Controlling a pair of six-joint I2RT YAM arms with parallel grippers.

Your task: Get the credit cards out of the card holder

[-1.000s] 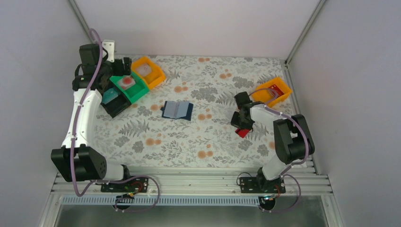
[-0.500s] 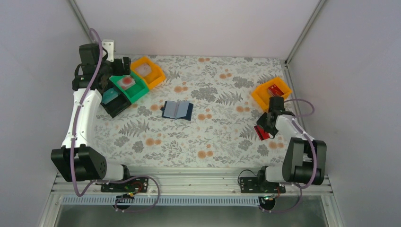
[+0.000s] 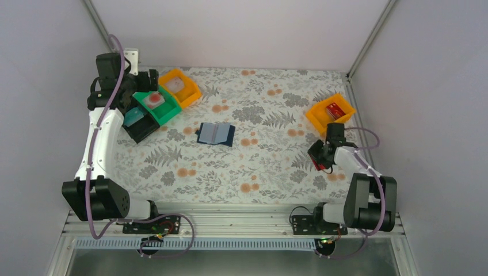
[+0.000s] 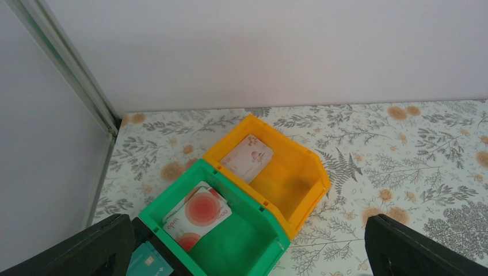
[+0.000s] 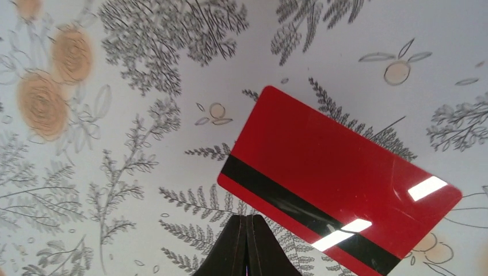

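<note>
The card holder (image 3: 215,134) lies open mid-table, dark navy with blue pockets. My right gripper (image 5: 247,221) is shut, its fingers pressed together with nothing showing between them. A red credit card (image 5: 339,178) with a black stripe lies face-down just beyond its tips. From above, that card (image 3: 317,163) sits under the right gripper (image 3: 322,156). My left gripper (image 4: 247,253) is open and empty over the green bin (image 4: 288,244), which holds pale cards with reddish circles (image 4: 195,215).
The left orange bin (image 4: 299,190) holds a pale card (image 4: 247,156). The black bin (image 3: 141,129) holds a teal card (image 4: 147,261). The right orange bin (image 3: 317,118) holds a red card (image 3: 334,109). The enclosure walls are close behind.
My right arm has swung right and back toward the table's right side. The red card has shifted right with it. The left arm has not moved.
</note>
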